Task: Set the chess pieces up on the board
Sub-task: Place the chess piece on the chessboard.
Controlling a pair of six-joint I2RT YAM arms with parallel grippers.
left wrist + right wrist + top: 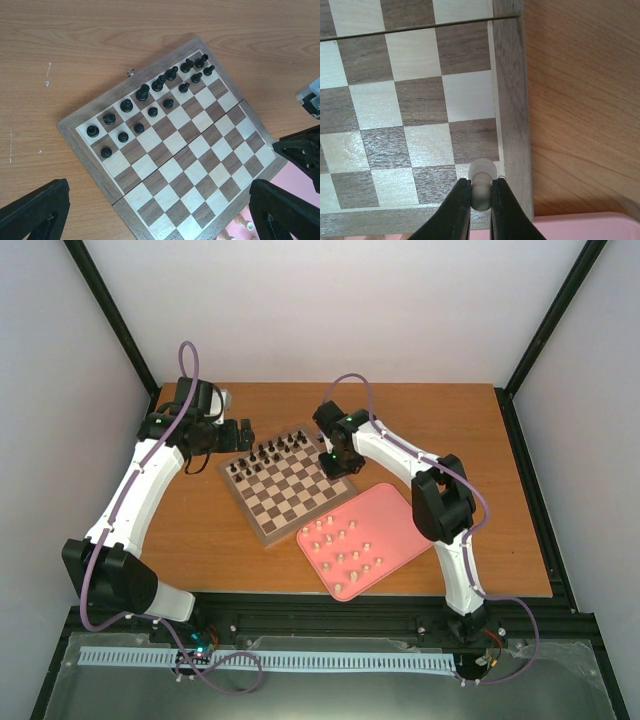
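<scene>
The board [292,498] lies at the table's middle, with black pieces [268,452] lined along its far-left side. Several pale chess pieces [340,545] stand on a pink tray [388,512] to its right. My right gripper [338,466] is over the board's right corner. In the right wrist view it [481,192] is shut on one pale chess piece [481,176], held just above the corner square beside the board's border [512,125]. My left gripper [157,192] hangs open above the board [185,165], nothing between its fingers.
The black pieces [145,92] fill two rows at the board's far side. The right arm [306,150] reaches in at the board's edge. Many pale pieces [243,223] and the pink tray [292,184] show beyond the near-right edge. Bare wooden tabletop [580,100] surrounds the board.
</scene>
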